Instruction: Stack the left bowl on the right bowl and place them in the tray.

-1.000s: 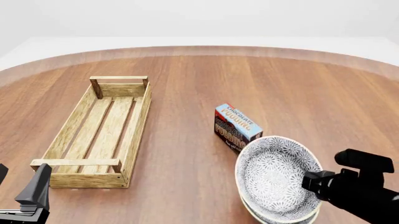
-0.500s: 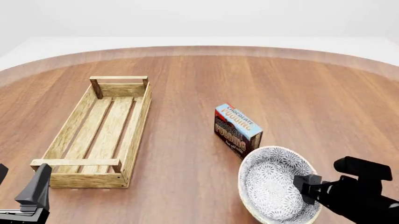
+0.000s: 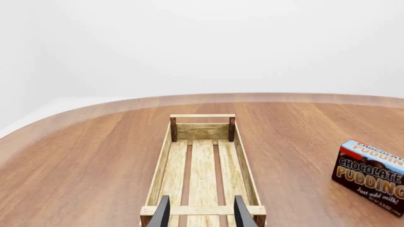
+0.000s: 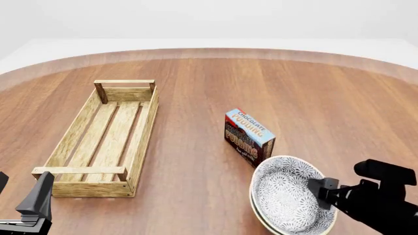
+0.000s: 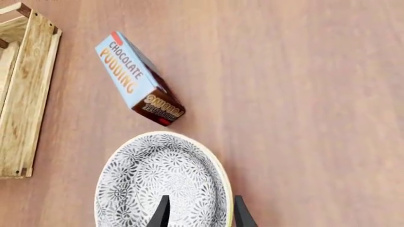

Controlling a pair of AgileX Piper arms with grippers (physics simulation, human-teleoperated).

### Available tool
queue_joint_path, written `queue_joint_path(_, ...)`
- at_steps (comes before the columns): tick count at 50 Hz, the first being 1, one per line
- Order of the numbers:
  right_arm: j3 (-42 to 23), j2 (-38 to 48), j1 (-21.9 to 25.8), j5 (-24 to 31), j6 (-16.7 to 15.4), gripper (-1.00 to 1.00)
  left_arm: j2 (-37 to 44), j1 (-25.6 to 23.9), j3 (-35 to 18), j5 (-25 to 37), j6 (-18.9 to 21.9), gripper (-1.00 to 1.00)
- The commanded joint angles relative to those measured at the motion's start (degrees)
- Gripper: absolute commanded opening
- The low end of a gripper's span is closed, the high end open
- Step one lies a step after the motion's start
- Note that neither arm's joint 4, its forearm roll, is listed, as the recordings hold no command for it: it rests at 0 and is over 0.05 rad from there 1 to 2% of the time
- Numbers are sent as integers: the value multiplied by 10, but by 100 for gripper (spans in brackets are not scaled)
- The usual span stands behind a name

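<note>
Stacking looks done: right gripper [image 4: 321,192] sits open around the rim of two nested grey flower-patterned bowls [image 4: 287,196], while the long light-wood slatted tray [image 4: 104,142], far to its left, waits unfilled.

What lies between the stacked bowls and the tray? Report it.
Mostly bare table. The stacked bowls, with the right gripper open at their rim, sit near the right; the tray lies left. The pudding box stands just behind the bowls, off the direct path.

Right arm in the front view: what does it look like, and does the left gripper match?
The right arm is matte black and blocky, with no visible cables or markings. Its gripper has two slim dark fingers. The left gripper looks the same: thin, dark grey-black fingers.
</note>
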Motion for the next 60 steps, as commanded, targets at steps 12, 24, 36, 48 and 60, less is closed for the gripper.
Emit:
queue_joint_path(12,-112,32,-107,102,-172,100,0,0,0,0,0,100)
queue_joint_path(24,-82,64,-103,71,-189,100,0,0,0,0,0,100)
queue_joint_path(36,-47,96,-83,19,-185,100,0,0,0,0,0,100)
queue_joint_path(48,-20,127,-76,-28,-177,100,0,0,0,0,0,100)
queue_joint_path(60,26,167,-56,-97,-154,100,0,0,0,0,0,100)
